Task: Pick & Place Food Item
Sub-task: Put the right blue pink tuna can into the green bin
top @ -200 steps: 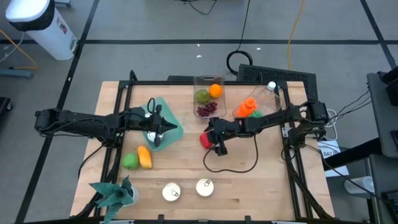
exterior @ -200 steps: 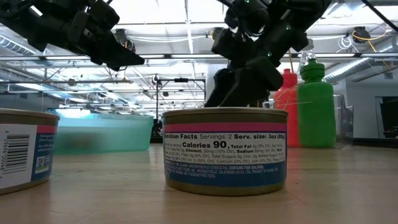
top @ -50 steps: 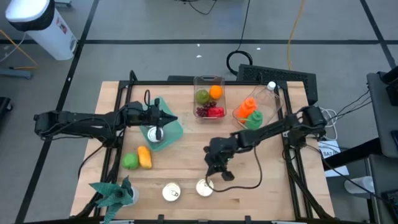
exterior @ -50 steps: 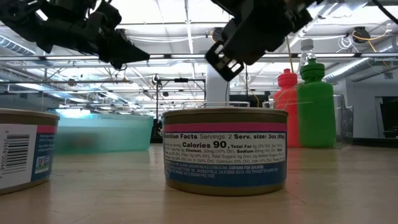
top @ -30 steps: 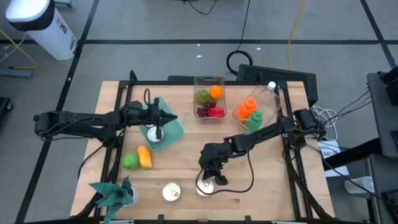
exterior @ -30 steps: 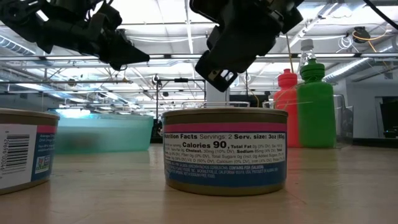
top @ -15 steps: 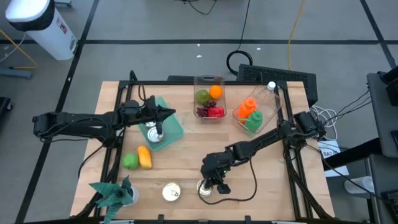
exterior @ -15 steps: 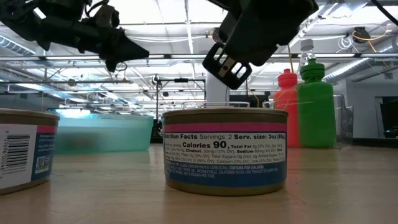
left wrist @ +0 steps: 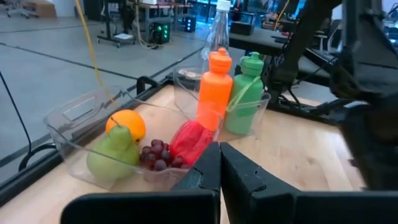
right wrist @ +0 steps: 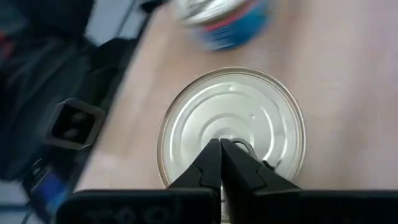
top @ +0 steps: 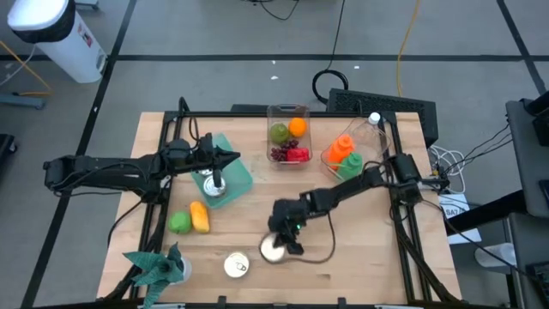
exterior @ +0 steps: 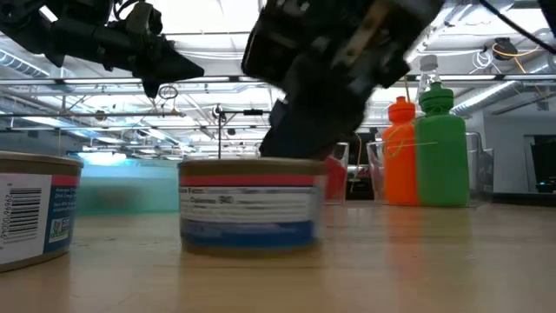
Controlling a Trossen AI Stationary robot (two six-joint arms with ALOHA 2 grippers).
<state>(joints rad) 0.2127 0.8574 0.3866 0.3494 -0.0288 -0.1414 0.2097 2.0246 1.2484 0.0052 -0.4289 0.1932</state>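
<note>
A wooden table [top: 360, 257] is seen mid-frame. On it are placed 2 cans [top: 274, 247] [top: 235, 265] at lower centre, a clear fruit container [top: 288, 130] at top, a bottle bin [top: 350, 148], a teal bowl [top: 225, 176], and 2 loose fruits [top: 189, 220] at left.

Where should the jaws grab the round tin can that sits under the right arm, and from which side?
Grip the round tin can by the pull ring on its lid, coming down from above at a slant with the jaws closing on the ring. It stands upright on the wooden table, so its flat lid offers a ring to pinch. The right gripper now is shut on that ring and is moving the can along.
</note>
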